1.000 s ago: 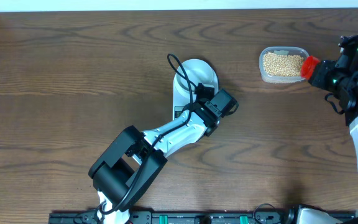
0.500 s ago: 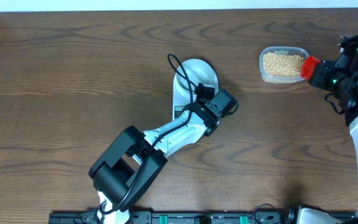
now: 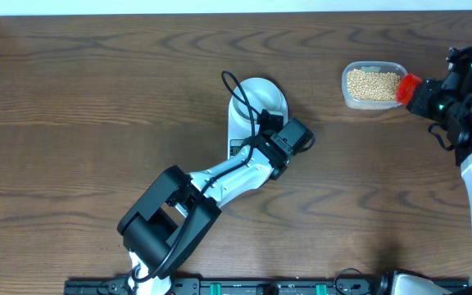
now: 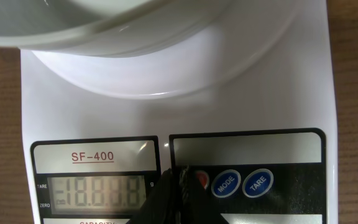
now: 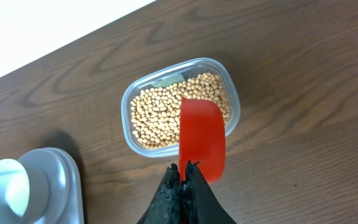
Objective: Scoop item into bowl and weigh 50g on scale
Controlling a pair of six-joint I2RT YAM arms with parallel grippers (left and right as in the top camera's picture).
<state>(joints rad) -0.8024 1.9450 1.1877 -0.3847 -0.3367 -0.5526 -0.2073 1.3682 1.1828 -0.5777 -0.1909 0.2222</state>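
The scale point(image 3: 236, 129) lies near the middle of the table point(image 3: 97, 98), with the bowl point(image 3: 262, 94) standing on its far end. The left arm reaches across the scale's near end. The left gripper point(image 4: 178, 174) has its fingers pressed together with nothing between them. In the left wrist view the dark tips sit over the left edge of the red button point(image 4: 202, 178); whether they actually press it I cannot tell. Just to the right are two blue buttons marked MODE point(image 4: 226, 183) and TARE point(image 4: 258, 183). The display point(image 4: 97, 193) is lit with all its segments showing (a row of eights), under the lettering SF-400. The bowl's underside and rim fill the top of that view. From overhead its inside looks plain white.

The beans point(image 5: 160, 112) lie in a clear plastic tub point(image 5: 125, 115) at the far right of the table, well apart from the scale and bowl. The right gripper point(image 5: 184, 169) hangs just beside the tub, pinched tight on the handle end of a red scoop point(image 5: 202, 140). The scoop's wide end points away from the fingers and lies over the tub's near right part in the right wrist view. Whether it touches the beans, or carries any, I cannot tell, since only its smooth red back shows.
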